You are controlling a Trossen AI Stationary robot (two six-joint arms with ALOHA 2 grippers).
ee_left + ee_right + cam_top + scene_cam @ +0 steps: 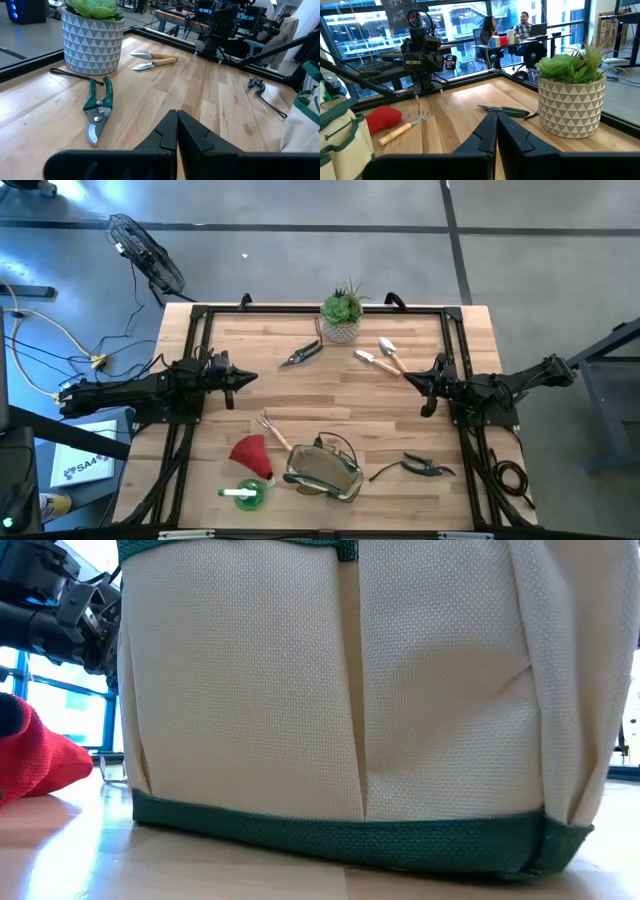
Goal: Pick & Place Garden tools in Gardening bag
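Observation:
The tan and green gardening bag (322,470) stands on its base near the table's near edge and fills the low view (340,690). Beside it lie a red cone (252,452), a green-and-white piece (245,493) and a wooden-handled rake (272,430). Two trowels (380,358) and green-handled shears (300,355) lie near the far edge, and dark shears (425,467) lie at the near right. My left gripper (245,378) is shut and empty at mid-left, and shows in its wrist view (177,112). My right gripper (425,390) is shut and empty at mid-right, and shows in its wrist view (496,114).
A green spiky plant in a white patterned pot (342,315) stands at the middle of the far edge, close to the shears and trowels. A dark frame (200,315) runs around the tabletop. Bare wood lies between the two grippers. People sit at a desk (515,30) beyond the table.

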